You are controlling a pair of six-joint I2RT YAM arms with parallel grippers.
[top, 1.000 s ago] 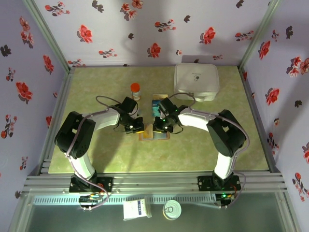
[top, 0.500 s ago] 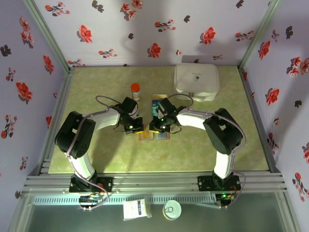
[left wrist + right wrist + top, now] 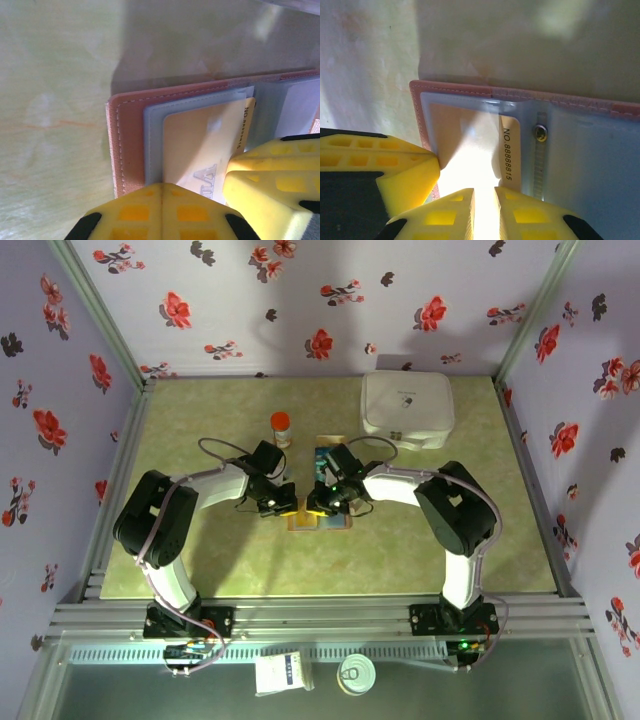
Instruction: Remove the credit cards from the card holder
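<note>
Right wrist: right gripper (image 3: 484,194) part open over orange card (image 3: 509,150) half-hidden in card holder (image 3: 451,89); left gripper (image 3: 161,194) together.

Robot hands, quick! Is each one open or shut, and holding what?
Left gripper: shut, tips down on the card holder, nothing seen between them.
Right gripper: part open at the edge of the orange-yellow card.

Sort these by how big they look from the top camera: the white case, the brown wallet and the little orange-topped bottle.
1. white case, clearly the largest
2. brown wallet, partly hidden, but still bigger than the bottle
3. orange-topped bottle
</note>
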